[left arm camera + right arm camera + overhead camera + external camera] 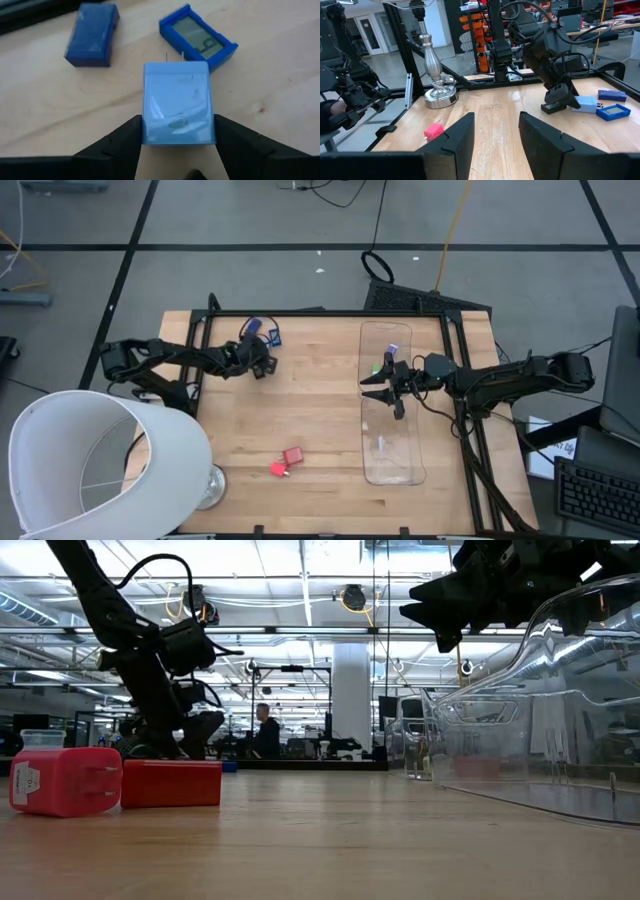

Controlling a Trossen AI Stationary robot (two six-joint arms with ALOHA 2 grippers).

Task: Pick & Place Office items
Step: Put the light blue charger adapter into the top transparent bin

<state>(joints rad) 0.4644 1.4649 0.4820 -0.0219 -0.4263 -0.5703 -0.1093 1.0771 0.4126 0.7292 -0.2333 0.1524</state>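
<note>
Left wrist view is showing the left gripper pinching a glossy light blue block, its fingers pressing both sides on the pale wooden desk. Just beyond are lying a dark blue block and a blue framed screen piece. Near the front edge, two red blocks are sitting with open wood around. Over the clear plastic tray, the right gripper is hovering, fingers spread, empty.

wooden table, clear tray, red pieces
</note>
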